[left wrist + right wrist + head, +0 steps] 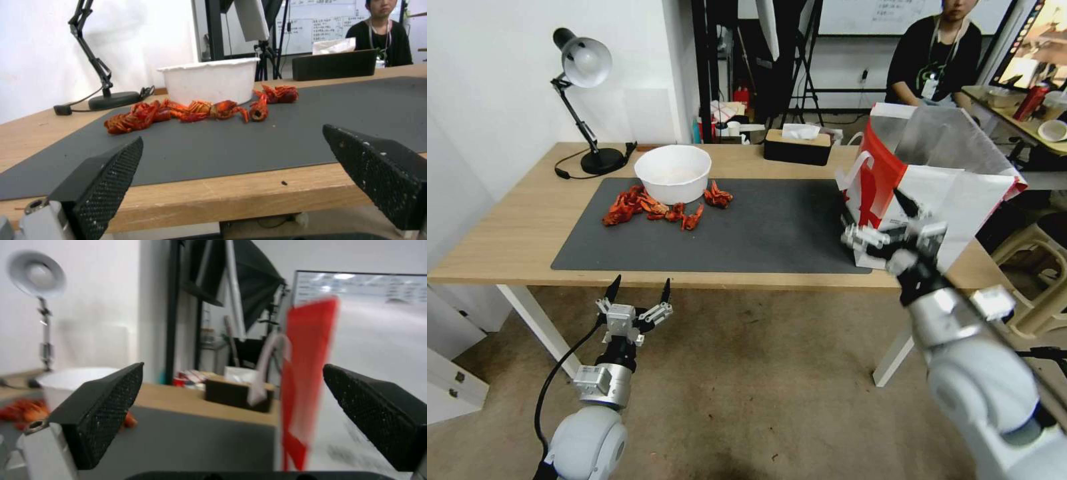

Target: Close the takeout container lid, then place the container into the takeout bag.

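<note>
The takeout bag (960,200) stands open at the right end of the table, white with a red side (307,373) and a silvery lining. Just in front of the bag's near left corner, my right gripper (874,213) is open with nothing between its fingers (102,406). My left gripper (640,287) hangs open and empty below the table's front edge, facing the mat (233,140). The takeout container and its lid are out of view.
A dark mat (747,227) covers the wooden table (507,227). A round white bowl (672,173) with red crayfish (654,207) around it sits at the back left. Behind are a desk lamp (587,87) and a dark tissue box (798,145). A stool (1040,267) stands at the right.
</note>
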